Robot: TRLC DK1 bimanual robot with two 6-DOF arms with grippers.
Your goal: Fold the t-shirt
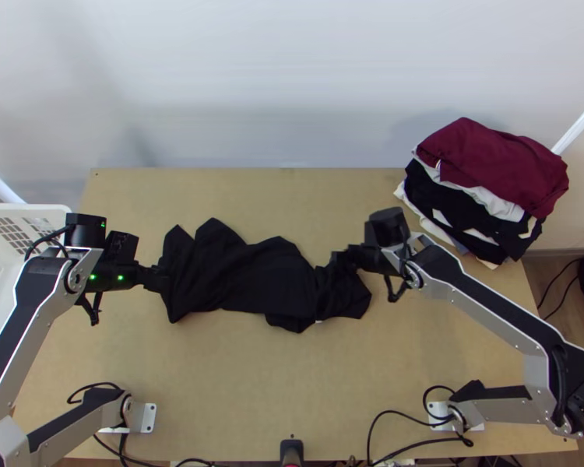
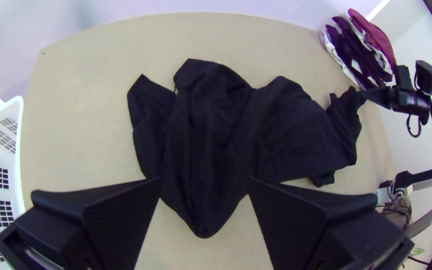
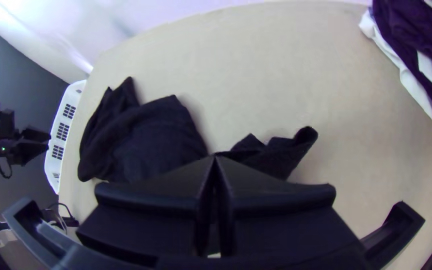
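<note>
T-shirt: here we have the black t-shirt (image 1: 249,280) across the middle of the table (image 1: 237,381), rumpled and unevenly bunched, stretched out sideways between our two arms. Two pointed bits of cloth stick up along the far edge at its left part, and we spot a tiny pale speck at the near edge toward the right.

Left end effector: we're at the shirt's left end with this one (image 1: 160,278), and it's wide open! The fingers stand well apart, with a pointed piece of the shirt showing between them and nothing gripped; whether they touch the cloth, we can't tell.

Right end effector: over at the shirt's right end we've got this one (image 1: 340,260) closed, tips together, with a bunched bit of black cloth pinched in them. Loose folds poke out to either side of the tips.

Clothes pile: at the table's far right corner we see a stack of clothes (image 1: 487,167), dark red on top, black and white layers below.

Basket: off the table's left side we have a white plastic basket (image 1: 35,208) with slotted walls.

Cables: black cables (image 1: 416,447) loop along the near edge.
</note>
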